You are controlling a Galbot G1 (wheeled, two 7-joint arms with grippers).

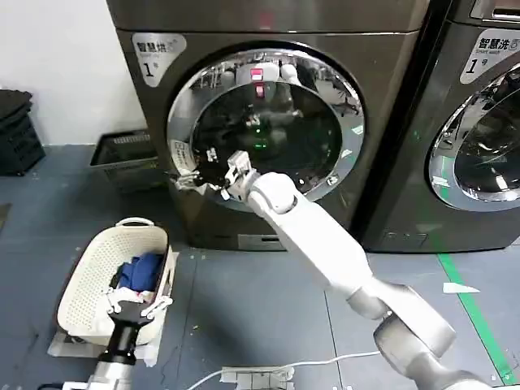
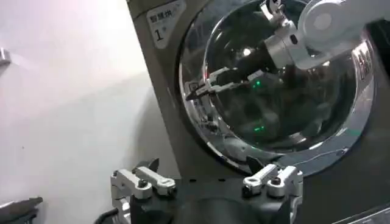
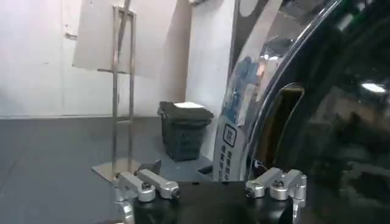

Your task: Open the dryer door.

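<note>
**Right gripper at the door's left rim**

The dryer point(image 1: 268, 106) fills the upper middle of the head view, a dark grey front with a "1" label at its top left corner. A second machine point(image 1: 479, 122) stands just beside it on the right, partly seen. The door point(image 1: 325, 175) sits shut and flush in the dryer's front — a wide chrome rim around dark glass, with a small white sticker point(image 1: 180, 153) on the rim's left side.

The right arm point(image 1: 325, 244) reaches up and across from the lower right to the door's left edge. The right gripper point(image 1: 201, 180) is at the chrome rim just below the sticker; in the left wrist view its fingers point(image 2: 207, 82) point at the rim's left side with a narrow gap between them, jaws apart. Whether they touch the rim, I cannot tell. In the right wrist view the rim point(image 3: 268, 115) and sticker point(image 3: 226, 146) are close beside the jaws.

On the floor at lower left lies a white basket point(image 1: 85, 280) holding blue cloth point(image 1: 140, 272). The left gripper point(image 1: 140, 307) is held up in the air, pointing forward at the dryer — jaws apart, holding nothing. A dark bin point(image 1: 122, 154) stands against the wall left of the dryer.
</note>
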